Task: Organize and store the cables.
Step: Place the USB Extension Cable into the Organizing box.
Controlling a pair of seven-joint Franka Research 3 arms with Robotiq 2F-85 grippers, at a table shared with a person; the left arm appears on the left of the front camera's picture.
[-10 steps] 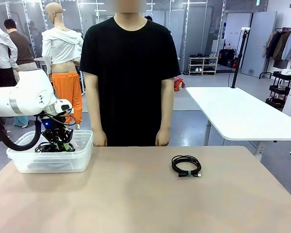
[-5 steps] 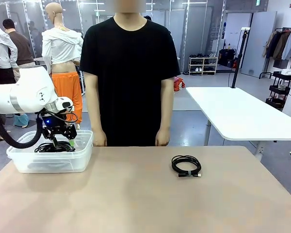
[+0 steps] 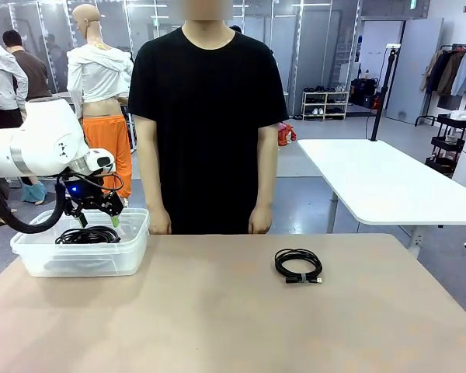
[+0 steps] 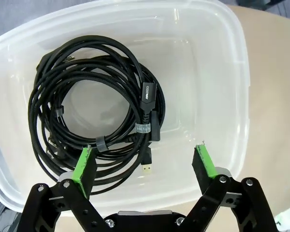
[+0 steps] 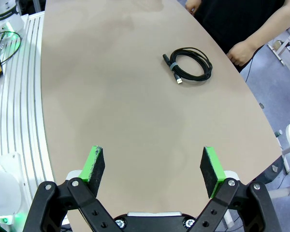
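Stored: a bundle of coiled black cables point(image 4: 94, 118) lies flat on the floor of the clear plastic bin point(image 3: 132, 241) at the robot's left end of the tabletop point(image 3: 217, 326); how many coils are in the pile I cannot tell.
Left gripper point(image 4: 144, 162): hovers just above the bin, jaws spread wide and holding nothing, green pads clear of the cords.
Left to do: one coiled cable point(image 3: 298, 265) lies alone on the tabletop, right of centre, well apart from the bin and near the person's side.
Right gripper point(image 5: 154, 170): hangs at the right end of the tabletop, jaws wide apart and empty, the loose coil far ahead of it.
Person: stands at the far edge, hands point(image 3: 259, 225) down, touching nothing.
Progress: by my reckoning nearly finished, one coil short of done.
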